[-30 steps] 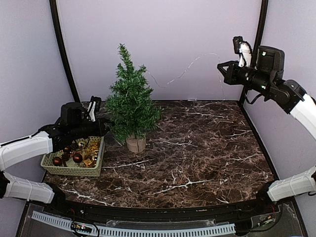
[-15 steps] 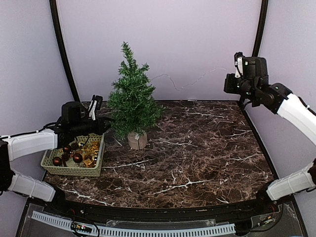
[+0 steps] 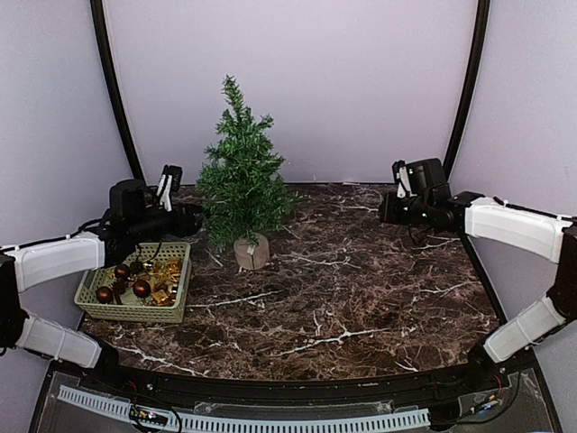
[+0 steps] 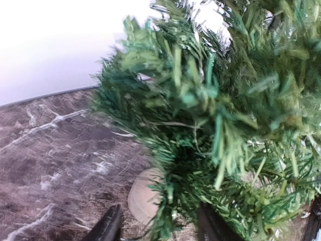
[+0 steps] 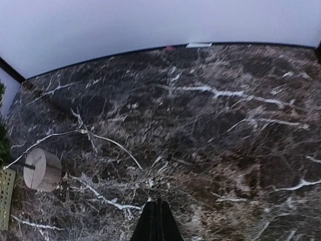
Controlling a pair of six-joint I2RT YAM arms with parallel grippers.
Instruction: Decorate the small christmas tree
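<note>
The small christmas tree (image 3: 239, 185) stands at the back left of the marble table on its round wooden stump (image 3: 251, 255). My left gripper (image 3: 189, 216) is at the tree's lower left side. In the left wrist view it (image 4: 160, 228) is open, with green branches (image 4: 225, 125) between its dark fingers and the stump (image 4: 143, 193) just beyond. My right gripper (image 3: 383, 209) hovers low over the back right of the table. It (image 5: 157, 208) is shut on a thin light wire (image 5: 108, 141) that trails across the table toward the stump (image 5: 41, 169).
A pale green basket (image 3: 90, 302) holding dark red balls and gold ornaments (image 3: 135, 284) sits at the left edge beneath my left arm. Its corner (image 5: 5, 198) shows in the right wrist view. Grey walls close in behind and at both sides.
My right arm dropped from high at the back right to low over the table, and the wire sagged down with it. My left gripper opened at the tree, which shifted slightly right.
</note>
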